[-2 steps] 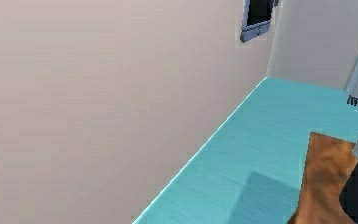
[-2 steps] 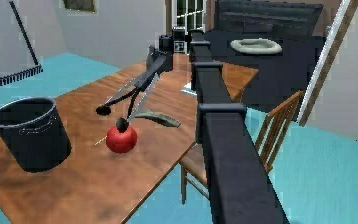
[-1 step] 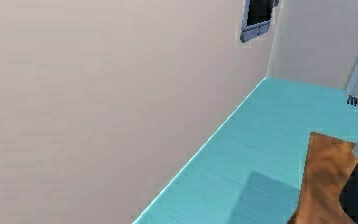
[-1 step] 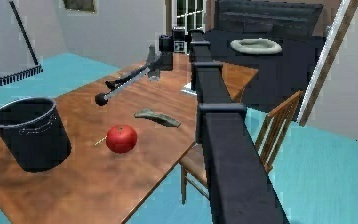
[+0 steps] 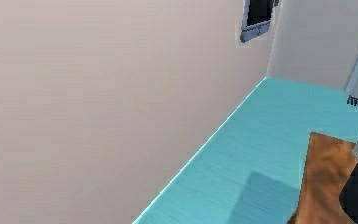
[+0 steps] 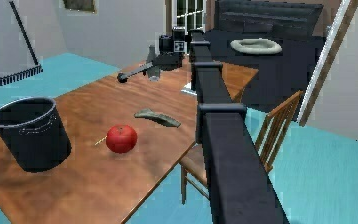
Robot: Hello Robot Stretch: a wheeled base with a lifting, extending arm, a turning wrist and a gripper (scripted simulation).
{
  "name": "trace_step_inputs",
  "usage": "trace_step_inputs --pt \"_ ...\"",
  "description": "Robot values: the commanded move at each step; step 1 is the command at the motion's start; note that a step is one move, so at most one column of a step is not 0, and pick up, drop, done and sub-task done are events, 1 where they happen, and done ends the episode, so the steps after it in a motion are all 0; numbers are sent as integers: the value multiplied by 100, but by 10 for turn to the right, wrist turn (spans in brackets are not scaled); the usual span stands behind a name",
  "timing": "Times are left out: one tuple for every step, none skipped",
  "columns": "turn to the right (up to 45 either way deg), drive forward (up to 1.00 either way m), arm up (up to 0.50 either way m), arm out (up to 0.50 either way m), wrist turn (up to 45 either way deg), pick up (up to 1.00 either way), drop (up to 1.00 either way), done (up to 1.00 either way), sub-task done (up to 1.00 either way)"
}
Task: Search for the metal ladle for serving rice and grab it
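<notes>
One table (image 6: 87, 175): wooden, bearing black pot (image 6: 29, 130), red apple (image 6: 121, 138), grey utensil (image 6: 157, 118).
Gripper (image 6: 135, 73): near table's far edge; grasp cannot be told.
Chair (image 6: 272, 125): wooden, beside table.

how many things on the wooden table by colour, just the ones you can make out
black: 1, a black round bucket
red: 1, a red round apple
grey: 1, a grey flat long utensil
total: 3 on the brown wooden table; the dark shapes at its far end are too unclear to count
</notes>
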Motion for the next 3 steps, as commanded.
trace_step_inputs --pt "0 0 0 0 450 0 0 0 0" --pt "0 0 0 0 60 0 0 0 0" --pt "0 0 -28 0 0 0 0 0 0"
